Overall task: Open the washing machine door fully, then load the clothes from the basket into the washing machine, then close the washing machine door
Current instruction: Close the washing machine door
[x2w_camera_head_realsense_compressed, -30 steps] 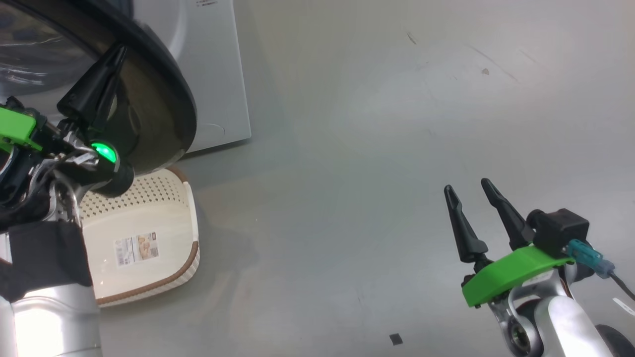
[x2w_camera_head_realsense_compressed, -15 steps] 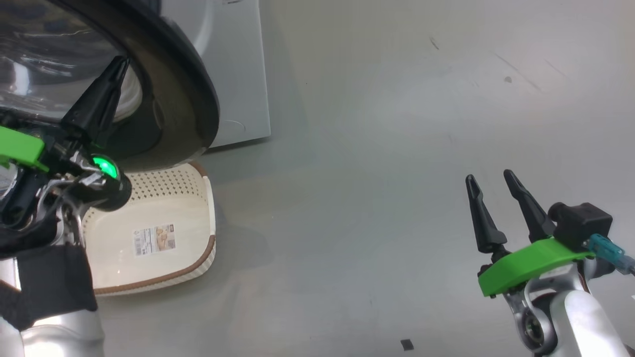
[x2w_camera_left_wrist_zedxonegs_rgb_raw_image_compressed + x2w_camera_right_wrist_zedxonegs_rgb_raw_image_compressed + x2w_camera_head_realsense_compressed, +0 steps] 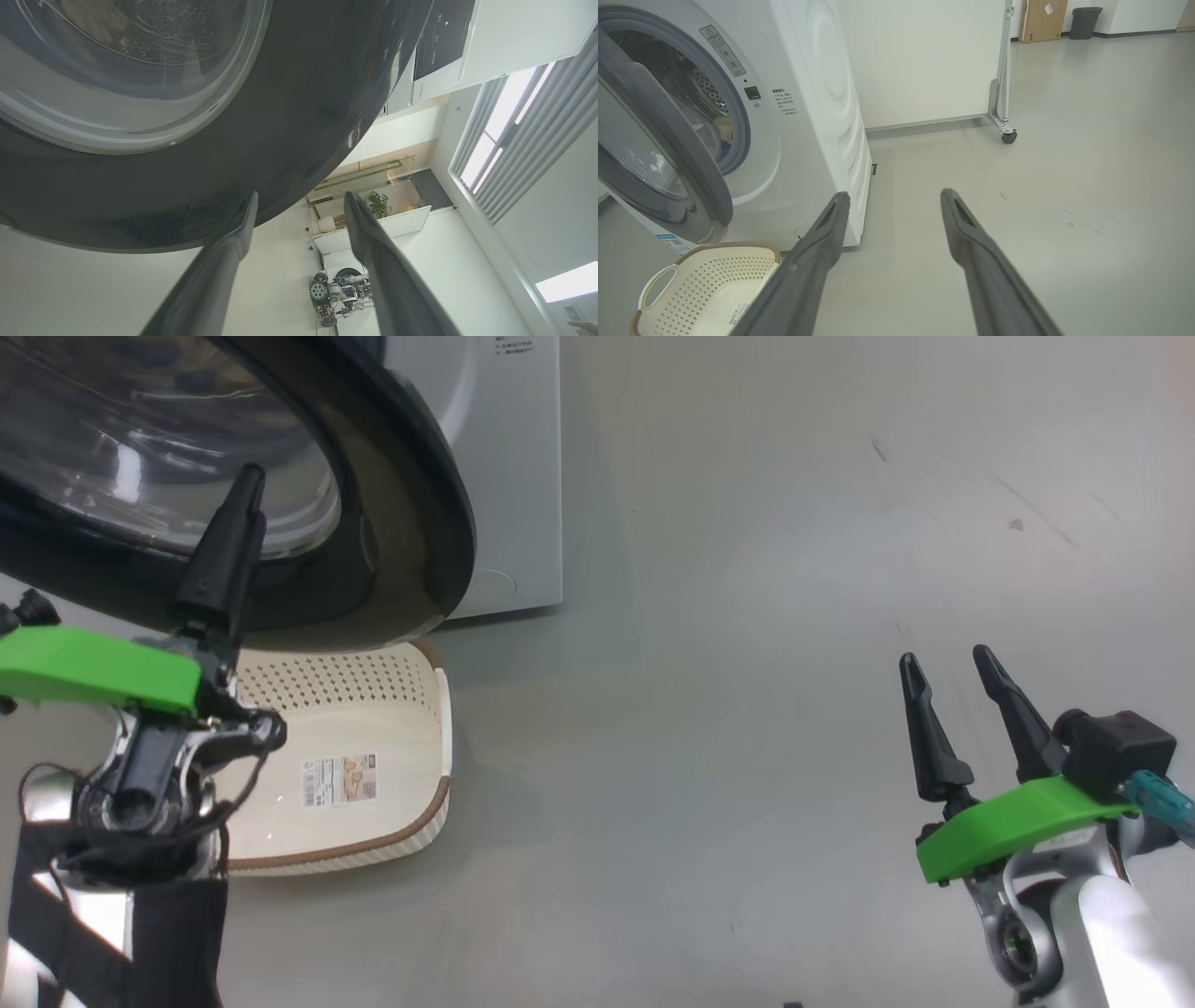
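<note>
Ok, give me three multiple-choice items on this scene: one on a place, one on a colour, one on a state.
1. Where is the basket? A on a table; B on the floor below the door; C on a chair.
2. Its rim colour? A blue; B green; C brown.
3. The door is: A open; B shut; C removed.
Answers: B, it sits on the floor under the door's black rim; C, a brown band edges it; A, the door swings out from the washer.
</note>
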